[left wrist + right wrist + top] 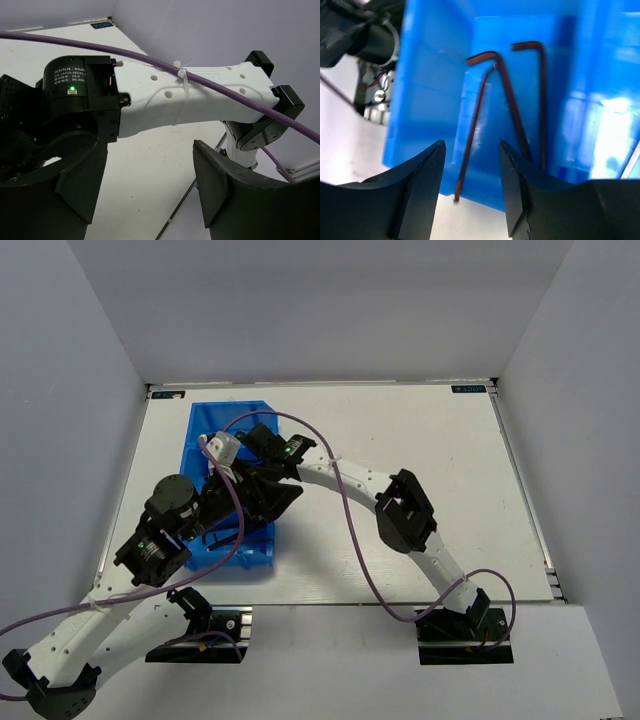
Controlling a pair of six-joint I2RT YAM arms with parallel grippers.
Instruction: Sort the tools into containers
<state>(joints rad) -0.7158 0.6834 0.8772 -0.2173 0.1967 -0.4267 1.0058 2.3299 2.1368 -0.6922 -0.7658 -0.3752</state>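
One translucent blue bin (212, 422) stands at the left of the table, and both arms reach over it. In the right wrist view the bin (430, 95) holds three dark red-brown L-shaped hex keys. One key (474, 125) leans with its long end poking past the bin's rim. The other two keys (512, 107) (541, 100) lie beside it. My right gripper (471, 145) is open above them, and the leaning key shows between its jaws, untouched. My left gripper (150, 150) is open and empty, and hangs over bare table. No screwdrivers are in view.
The right arm's white forearm (190, 95) with its purple cable (150, 57) crosses close in front of my left gripper. The white table (420, 440) stretches to the right of the bin, with grey walls around it. The table's front rail (185, 200) shows below.
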